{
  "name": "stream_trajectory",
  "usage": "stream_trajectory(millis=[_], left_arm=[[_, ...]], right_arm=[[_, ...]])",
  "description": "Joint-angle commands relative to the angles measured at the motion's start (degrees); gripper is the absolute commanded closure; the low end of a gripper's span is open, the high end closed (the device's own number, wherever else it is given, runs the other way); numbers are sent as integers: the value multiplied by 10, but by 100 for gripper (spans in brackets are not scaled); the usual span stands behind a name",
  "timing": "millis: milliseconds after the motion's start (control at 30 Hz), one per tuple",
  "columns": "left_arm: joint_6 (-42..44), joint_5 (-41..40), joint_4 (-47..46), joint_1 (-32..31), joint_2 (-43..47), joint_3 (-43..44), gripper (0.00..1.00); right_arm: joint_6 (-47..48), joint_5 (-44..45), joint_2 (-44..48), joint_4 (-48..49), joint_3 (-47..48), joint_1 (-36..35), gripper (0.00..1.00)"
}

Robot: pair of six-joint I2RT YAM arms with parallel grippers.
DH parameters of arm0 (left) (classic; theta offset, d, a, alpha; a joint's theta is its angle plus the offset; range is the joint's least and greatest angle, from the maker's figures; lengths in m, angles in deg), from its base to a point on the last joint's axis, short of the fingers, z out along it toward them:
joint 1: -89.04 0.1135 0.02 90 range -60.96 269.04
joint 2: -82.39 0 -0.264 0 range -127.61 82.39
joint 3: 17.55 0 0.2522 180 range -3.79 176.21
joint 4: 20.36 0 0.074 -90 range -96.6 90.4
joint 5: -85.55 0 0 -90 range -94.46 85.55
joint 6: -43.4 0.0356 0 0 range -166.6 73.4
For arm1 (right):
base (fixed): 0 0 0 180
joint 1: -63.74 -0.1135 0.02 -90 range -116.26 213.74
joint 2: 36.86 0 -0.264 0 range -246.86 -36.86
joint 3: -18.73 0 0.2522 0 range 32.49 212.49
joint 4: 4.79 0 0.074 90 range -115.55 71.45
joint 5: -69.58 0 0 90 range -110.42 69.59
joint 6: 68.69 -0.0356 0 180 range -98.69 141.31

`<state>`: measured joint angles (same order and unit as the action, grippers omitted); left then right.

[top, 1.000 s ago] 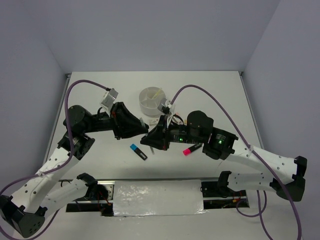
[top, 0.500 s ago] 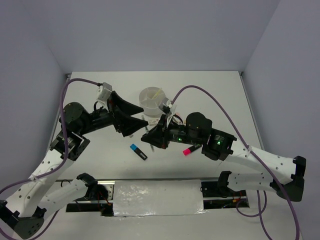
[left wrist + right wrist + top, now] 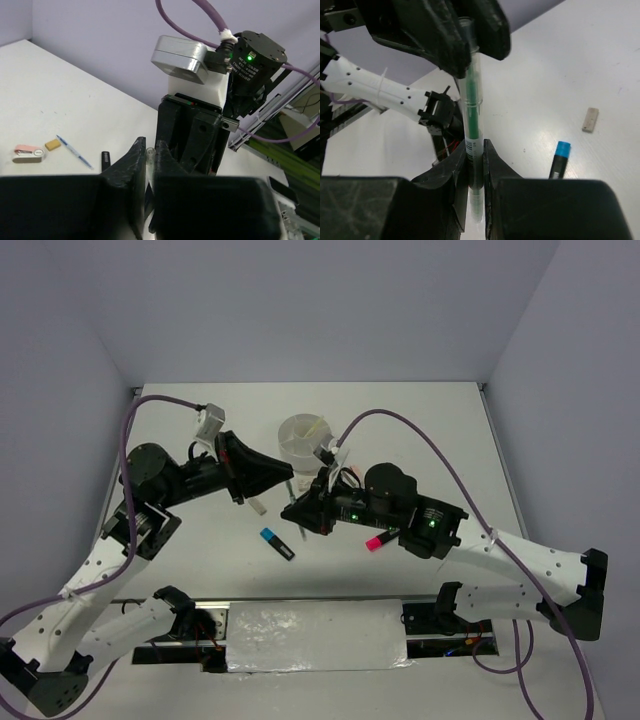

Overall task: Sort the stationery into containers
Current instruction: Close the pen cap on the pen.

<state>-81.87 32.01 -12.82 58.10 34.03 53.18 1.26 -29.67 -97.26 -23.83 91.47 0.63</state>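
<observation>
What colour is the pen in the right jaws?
The pen is green inside a clear barrel; right wrist view.

The left end effector (image 3: 288,476) and right end effector (image 3: 291,510) meet just beside the white cup (image 3: 303,440), a thin pen (image 3: 292,490) between them. A blue-and-black highlighter (image 3: 277,543) and a pink-and-black highlighter (image 3: 378,539) lie on the worktop (image 3: 440,430) nearby.

White lower links (image 3: 95,575), black joints (image 3: 150,472), purple cables (image 3: 380,412), green LED (image 3: 251,56), black angular fingers (image 3: 440,180), silver wrist camera (image 3: 180,52).

A robotics lab cell: white table (image 3: 450,440) boxed by plain walls (image 3: 300,310); purple cables (image 3: 380,412) trailing.
</observation>
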Motion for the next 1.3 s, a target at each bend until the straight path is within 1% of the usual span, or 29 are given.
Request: stream_trajectory(millis=[0,33,167,300,433,467,533,567,667,700,800,833,867,900,933,967,1000,1033,1067,1133,1200,1233,1267], left_arm=[[-2,20,-33,-1,-8,5,95],[-1,23,-26,-1,-9,8,100],[1,35,-26,-1,-17,-6,100],[-7,46,-39,-5,-12,-45,100],[5,23,-21,-25,2,-73,100],[5,19,-24,-35,6,-90,100],[4,7,-27,-55,8,-105,100],[-2,1,-41,-63,12,-128,100],[-30,-15,-84,-95,14,-187,100],[-35,-18,-106,-106,14,-198,100],[-42,-29,-122,-122,14,-219,100],[-38,-39,-115,-123,19,-215,100],[-32,-45,-88,-123,21,-209,100],[-11,-54,-65,-124,26,-199,100],[3,-78,-39,-124,31,-172,100],[19,-87,-12,-124,34,-156,100],[51,-95,34,-124,33,-138,100],[63,-99,51,-123,29,-109,100],[74,-93,59,-123,27,-97,100],[95,-80,81,-124,12,-63,100],[104,-95,104,-124,3,-36,100],[105,-108,112,-124,3,-28,96],[106,-124,120,-124,4,-23,88]], right_arm=[[13,11,-12,5,38,0,100],[16,14,-13,4,45,-1,100],[42,42,-20,6,80,3,100],[65,59,-48,21,132,23,100],[60,31,-67,60,177,62,100],[56,25,-72,77,187,67,100],[56,15,-92,81,226,78,100],[61,10,-101,77,260,84,100],[59,3,-131,65,307,97,100],[56,-4,-137,65,331,106,100],[50,-16,-161,55,367,116,100],[54,-27,-167,43,369,116,100],[55,-32,-168,40,360,116,100],[58,-38,-167,37,348,116,100],[61,-50,-162,38,332,116,100],[63,-55,-156,40,294,115,100],[63,-60,-153,49,275,115,100],[60,-64,-148,50,255,115,100],[58,-82,-140,68,221,115,100],[50,-97,-137,88,197,113,100],[50,-94,-132,94,174,113,100],[50,-89,-127,97,165,112,100],[51,-79,-120,99,150,113,100]])
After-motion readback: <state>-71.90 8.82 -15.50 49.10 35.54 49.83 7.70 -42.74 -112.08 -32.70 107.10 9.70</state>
